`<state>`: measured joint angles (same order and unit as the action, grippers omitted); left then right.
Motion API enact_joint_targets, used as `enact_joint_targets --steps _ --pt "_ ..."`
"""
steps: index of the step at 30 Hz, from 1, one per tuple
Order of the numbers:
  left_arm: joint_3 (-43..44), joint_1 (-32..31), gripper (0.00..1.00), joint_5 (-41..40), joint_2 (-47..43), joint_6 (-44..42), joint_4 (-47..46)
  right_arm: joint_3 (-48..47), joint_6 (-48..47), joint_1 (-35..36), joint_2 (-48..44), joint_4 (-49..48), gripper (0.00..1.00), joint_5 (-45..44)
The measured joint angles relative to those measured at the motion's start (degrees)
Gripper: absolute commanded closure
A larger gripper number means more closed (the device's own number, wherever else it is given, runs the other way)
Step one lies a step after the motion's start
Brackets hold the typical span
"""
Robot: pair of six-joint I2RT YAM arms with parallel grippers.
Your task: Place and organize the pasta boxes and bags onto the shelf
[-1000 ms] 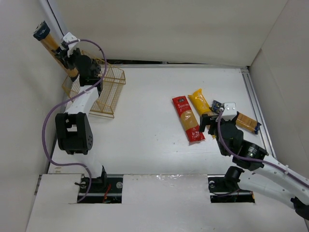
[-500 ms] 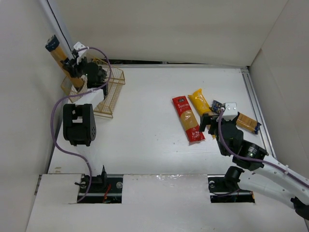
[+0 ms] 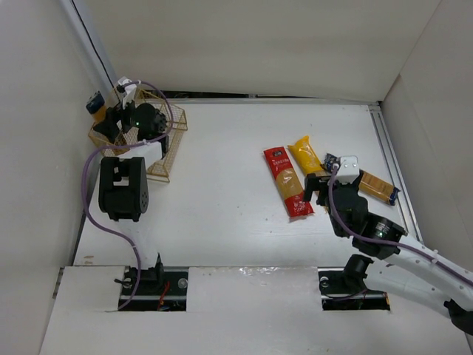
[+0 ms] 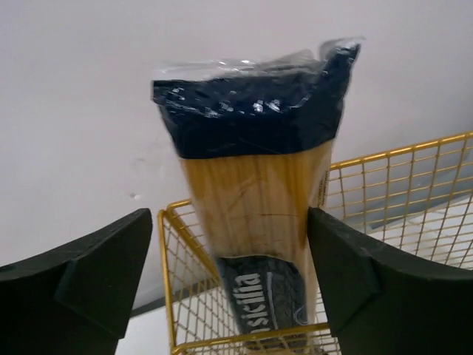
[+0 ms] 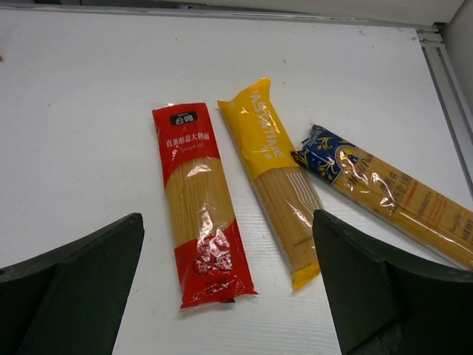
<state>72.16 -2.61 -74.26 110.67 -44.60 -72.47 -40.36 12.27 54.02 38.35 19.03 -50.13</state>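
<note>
An orange-tan pasta bag with dark blue ends [image 4: 255, 200] stands upright in the gold wire shelf [image 4: 414, 185], against the left wall; its blue top [image 3: 94, 101] sticks out above the shelf [image 3: 159, 159]. My left gripper [image 4: 229, 274] is open around the bag, with a gap on the left side and the right finger close beside it. A red bag [image 5: 198, 200], a yellow bag [image 5: 273, 177] and a second orange-tan bag [image 5: 384, 188] lie flat on the table. My right gripper [image 5: 229, 292] hovers open above the near ends of the red and yellow bags.
The shelf stands in the far left corner, right by the side wall. A metal rail [image 3: 392, 159] runs along the table's right edge, near the orange-tan bag [image 3: 378, 188]. The left arm's purple cable [image 3: 89, 196] loops beside its base.
The left arm brought the raised, tilted bag down into the shelf, and its jaws went from shut on the bag to open. The right arm barely moved.
</note>
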Motion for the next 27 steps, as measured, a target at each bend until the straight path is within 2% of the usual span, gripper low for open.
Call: enact_joint_targets --steps 10,15,20,22,24,25,26,27 --pt "-2.9 -2.8 0.00 -4.3 -5.3 -3.8 -1.5 0.0 0.0 -0.4 -0.2 0.0 0.00 1.2" --pt "-2.9 -4.1 0.00 -6.2 -8.6 -5.3 -1.8 0.0 0.0 -0.4 0.5 0.0 0.00 1.7" --pt "-2.1 -10.7 0.00 -6.9 -12.9 -5.3 -1.7 -3.7 0.6 -2.2 7.2 2.2 0.00 4.5" --pt "-1.5 -15.0 0.00 -6.0 -16.2 1.3 2.5 -6.5 1.2 -4.2 12.1 3.4 0.00 6.4" --pt "1.7 -18.9 0.00 -0.8 -20.4 13.8 16.5 -8.9 1.5 -6.8 16.9 4.7 0.00 8.4" --pt "5.7 -20.8 0.00 4.6 -22.9 22.2 26.5 -9.7 1.6 -8.5 19.3 5.3 0.00 9.8" --pt "8.0 -19.6 0.00 13.7 -25.0 30.8 35.0 -10.2 1.4 -10.3 20.7 6.2 0.00 11.1" --pt "9.6 -17.1 0.00 26.2 -27.3 38.3 42.2 -11.0 1.0 -12.0 22.2 7.1 0.00 12.8"
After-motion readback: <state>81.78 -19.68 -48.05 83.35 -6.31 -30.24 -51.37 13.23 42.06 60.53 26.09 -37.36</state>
